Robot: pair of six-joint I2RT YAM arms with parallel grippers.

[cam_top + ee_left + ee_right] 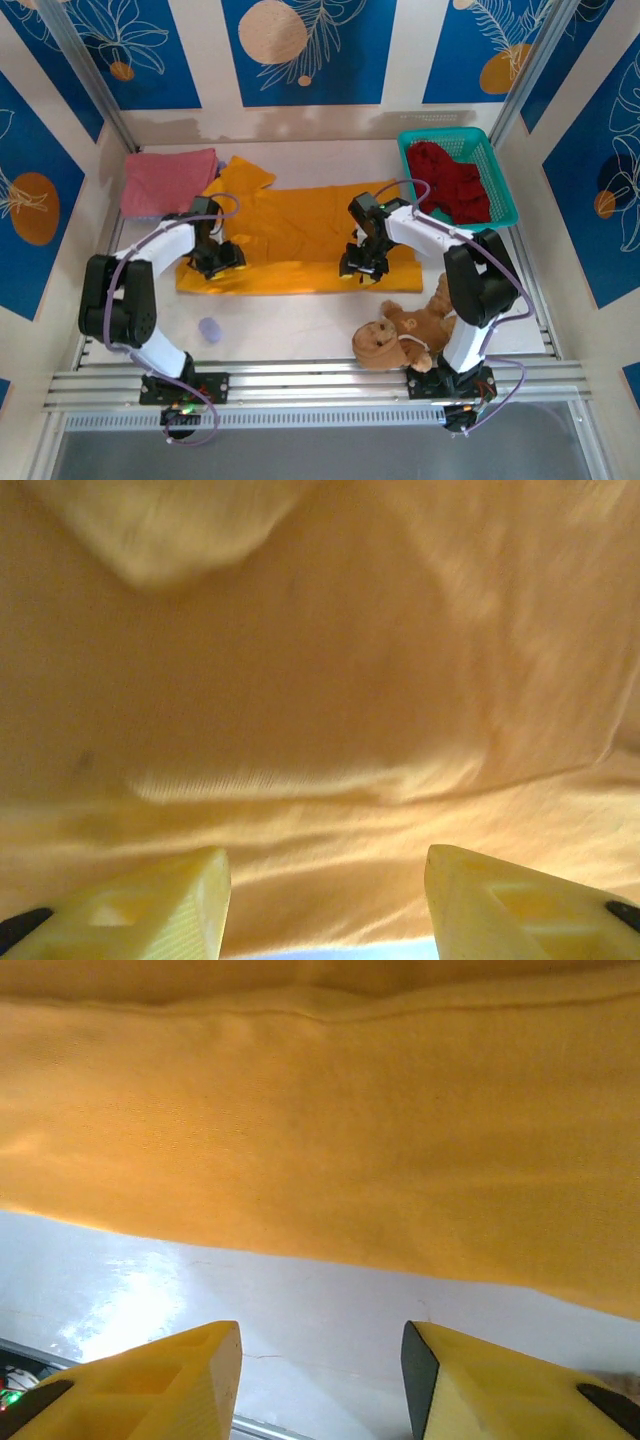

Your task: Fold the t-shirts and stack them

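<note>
The mustard-orange t-shirt (300, 235) lies spread on the tabletop (290, 320), just left of the teal basket (440, 134). My left hand (215, 258) hovers over its near hem at the end far from the basket. My right hand (362, 265) is at the hem's end nearest the basket. Both are parted and hold nothing. For a clean fold I'd pinch both ends of the hem level, lift together, and keep the cloth taut between the hands.
</note>
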